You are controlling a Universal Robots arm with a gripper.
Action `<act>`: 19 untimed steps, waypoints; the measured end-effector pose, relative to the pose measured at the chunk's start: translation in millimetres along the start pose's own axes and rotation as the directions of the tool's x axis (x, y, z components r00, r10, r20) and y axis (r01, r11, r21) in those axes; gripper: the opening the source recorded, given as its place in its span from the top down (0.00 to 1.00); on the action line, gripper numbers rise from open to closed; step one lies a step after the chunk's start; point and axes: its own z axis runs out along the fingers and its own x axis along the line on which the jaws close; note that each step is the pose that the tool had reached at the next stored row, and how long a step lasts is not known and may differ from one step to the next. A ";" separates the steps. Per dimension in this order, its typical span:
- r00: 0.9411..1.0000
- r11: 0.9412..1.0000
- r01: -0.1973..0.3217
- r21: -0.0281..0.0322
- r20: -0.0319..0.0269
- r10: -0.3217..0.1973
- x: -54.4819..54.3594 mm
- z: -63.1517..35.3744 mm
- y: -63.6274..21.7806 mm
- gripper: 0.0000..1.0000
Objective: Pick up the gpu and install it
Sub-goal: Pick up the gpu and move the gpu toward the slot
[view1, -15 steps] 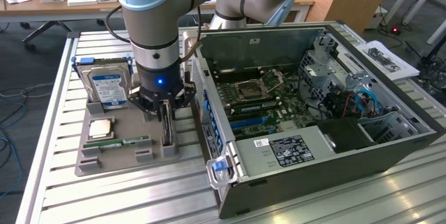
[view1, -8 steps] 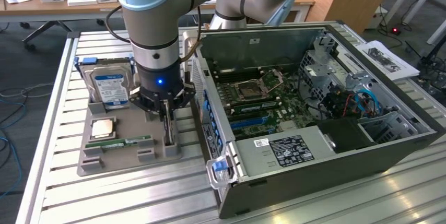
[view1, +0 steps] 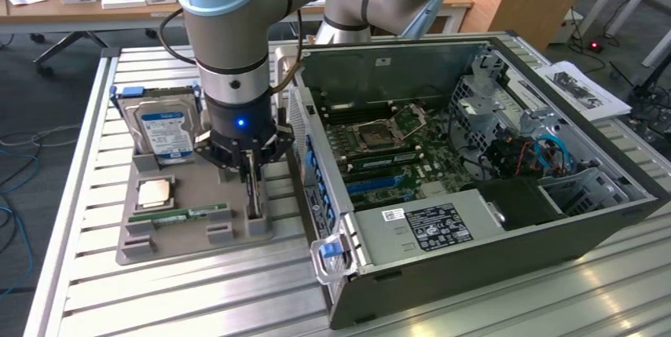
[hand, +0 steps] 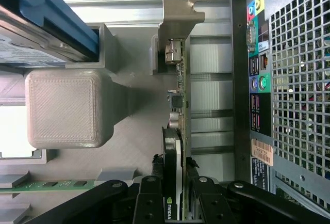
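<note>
The gpu is a thin dark card standing on edge in its slot at the grey holder tray's side nearest the computer. In the wrist view the gpu runs edge-on, its metal end bracket at the far end by a holder post. My gripper points straight down over the card. Seen from the wrist, the gripper has a black finger pressed against each face of the card, shut on it. The card still sits in the tray.
The open computer case lies at the exterior view's right, motherboard with blue slots exposed; its rear port panel is close beside the card. A silver hard drive, a CPU and a green memory stick share the tray.
</note>
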 end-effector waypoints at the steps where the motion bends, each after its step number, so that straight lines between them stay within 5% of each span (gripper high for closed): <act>1: 1.000 1.000 0.000 0.000 0.000 0.000 0.0 0.0 0.0 0.73; 19: 1.000 1.000 0.028 -0.001 -0.001 -0.028 0.0 0.2 0.0 0.73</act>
